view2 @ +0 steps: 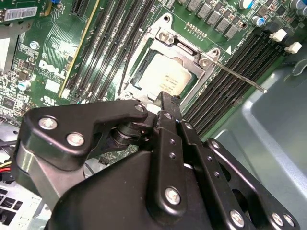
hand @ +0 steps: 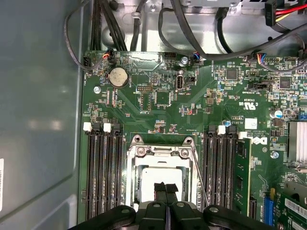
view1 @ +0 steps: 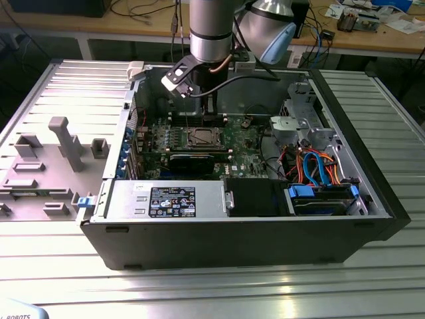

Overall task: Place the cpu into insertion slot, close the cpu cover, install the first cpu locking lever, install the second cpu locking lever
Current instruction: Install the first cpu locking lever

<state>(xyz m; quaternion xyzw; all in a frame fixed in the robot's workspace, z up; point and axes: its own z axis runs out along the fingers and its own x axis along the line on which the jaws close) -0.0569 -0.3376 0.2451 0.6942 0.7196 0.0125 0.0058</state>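
- The cpu (view2: pixel 165 76) sits in the slot (view1: pixel 192 137), so step 1 looks done.
- The cover (hand: pixel 160 152) lies flat around it and seems closed.
- 1 lever (view2: pixel 240 76) sticks out free beside the slot, not locked; both levers are probably left to do.
- The fingers (hand: pixel 161 189) are pressed together, empty, just over the cover's edge.

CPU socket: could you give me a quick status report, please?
End effector shut, over the cpu cover edge. CPU seated beneath the cover. One locking lever angled out over the memory slots.
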